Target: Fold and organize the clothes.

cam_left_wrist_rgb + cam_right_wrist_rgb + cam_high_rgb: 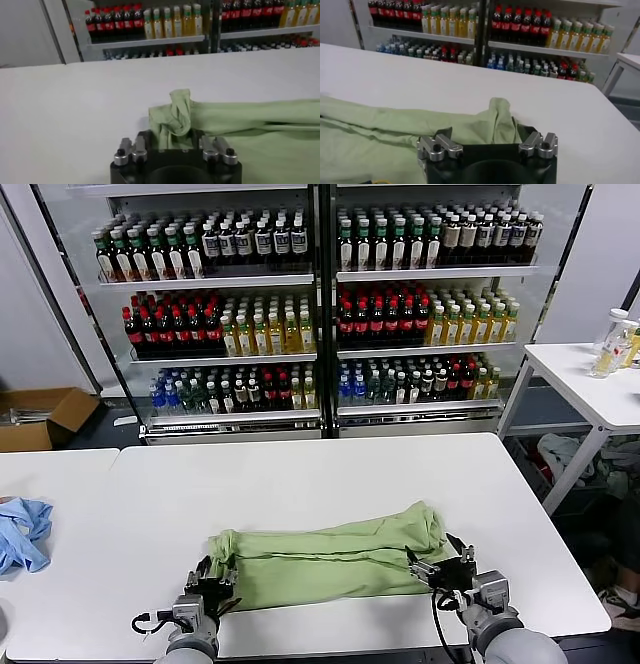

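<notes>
The light green polo shirt (320, 559) lies folded lengthwise into a long band near the front edge of the white table (300, 474). Its printed graphic and buttons are hidden. My left gripper (212, 582) is at the band's left end and is closing on a bunched corner of the shirt (175, 115). My right gripper (440, 569) is at the band's right end and is open above a raised fold of the shirt (495, 117). In the left wrist view the cloth is between the fingertips.
A light blue garment (20, 534) lies at the table's left. Shelves of bottles (320, 314) stand behind the table. A second white table (590, 384) with bottles stands at the right. A cardboard box (40, 414) sits on the floor at the left.
</notes>
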You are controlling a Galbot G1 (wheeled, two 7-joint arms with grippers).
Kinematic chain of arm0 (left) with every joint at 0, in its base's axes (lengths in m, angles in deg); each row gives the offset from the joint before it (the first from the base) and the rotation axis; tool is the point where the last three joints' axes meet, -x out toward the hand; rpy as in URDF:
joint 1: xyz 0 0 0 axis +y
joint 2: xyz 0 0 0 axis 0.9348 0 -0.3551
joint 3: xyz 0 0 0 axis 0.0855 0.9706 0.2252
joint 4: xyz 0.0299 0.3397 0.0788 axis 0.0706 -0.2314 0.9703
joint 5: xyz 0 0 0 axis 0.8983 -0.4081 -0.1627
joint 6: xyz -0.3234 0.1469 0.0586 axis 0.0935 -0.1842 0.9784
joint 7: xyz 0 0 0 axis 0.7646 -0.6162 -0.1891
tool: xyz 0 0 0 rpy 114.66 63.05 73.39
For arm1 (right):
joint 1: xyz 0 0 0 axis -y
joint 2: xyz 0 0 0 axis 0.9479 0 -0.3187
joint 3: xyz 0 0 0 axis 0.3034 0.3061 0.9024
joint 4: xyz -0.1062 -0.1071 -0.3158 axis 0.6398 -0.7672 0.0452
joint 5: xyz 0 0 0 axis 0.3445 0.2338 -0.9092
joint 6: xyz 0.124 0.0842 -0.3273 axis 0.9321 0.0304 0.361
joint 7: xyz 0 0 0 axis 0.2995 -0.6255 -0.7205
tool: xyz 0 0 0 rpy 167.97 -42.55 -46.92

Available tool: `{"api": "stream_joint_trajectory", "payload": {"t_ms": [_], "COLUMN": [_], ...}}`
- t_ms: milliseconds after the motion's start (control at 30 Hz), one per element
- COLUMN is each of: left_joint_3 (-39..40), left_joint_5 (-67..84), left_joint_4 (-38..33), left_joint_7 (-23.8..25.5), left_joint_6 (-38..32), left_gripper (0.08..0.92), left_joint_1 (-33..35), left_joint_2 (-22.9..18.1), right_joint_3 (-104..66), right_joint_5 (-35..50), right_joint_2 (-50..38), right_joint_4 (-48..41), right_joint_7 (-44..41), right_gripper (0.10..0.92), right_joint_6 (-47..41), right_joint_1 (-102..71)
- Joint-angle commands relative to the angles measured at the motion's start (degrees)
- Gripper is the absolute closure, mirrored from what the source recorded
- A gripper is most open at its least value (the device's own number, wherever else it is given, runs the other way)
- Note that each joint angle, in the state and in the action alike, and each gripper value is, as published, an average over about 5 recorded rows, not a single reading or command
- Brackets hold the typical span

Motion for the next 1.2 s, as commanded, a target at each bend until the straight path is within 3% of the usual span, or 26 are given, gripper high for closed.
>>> {"api": "stream_joint_trajectory", "payload": {"t_ms": [33, 467, 700, 967, 1100, 1200], "left_joint_3": [-0.5, -7.4, -15.6, -30.3, -34.4, -33.6], "left_joint_5": [5.7, 24.9, 27.7, 36.8, 45.9, 53.4], "left_joint_4": [0.9, -0.8, -2.3, -2.4, -6.4, -12.6], "left_joint_7": [0.4, 1.8, 2.6, 2.9, 2.4, 2.1], "left_joint_6": [0.4, 0.1, 0.0, 0.6, 2.1, 3.3], "left_gripper": [0.537, 0.884, 0.903, 0.903, 0.903, 0.903], "left_joint_1": [-0.5, -1.4, -1.2, -1.0, -0.3, 0.6], "left_joint_2": [-0.2, 3.4, 10.3, 20.4, 22.1, 20.9], "right_joint_3": [-0.3, -1.6, -2.2, -2.4, -2.4, -2.2], "right_joint_5": [0.0, 1.3, 2.0, 2.6, 2.6, 2.5], "right_joint_2": [0.2, -0.3, -0.7, -1.2, -1.1, -1.0], "right_joint_4": [0.3, 1.1, 1.1, 0.9, 0.9, 0.8], "right_joint_7": [0.1, 0.7, 0.9, 1.0, 1.0, 1.1], "right_gripper": [0.203, 0.203, 0.202, 0.203, 0.203, 0.203], "right_joint_6": [0.0, -0.2, -0.1, 0.0, 0.1, 0.1], "right_joint_1": [-0.3, -0.8, -0.5, -0.1, 0.0, -0.2]}}
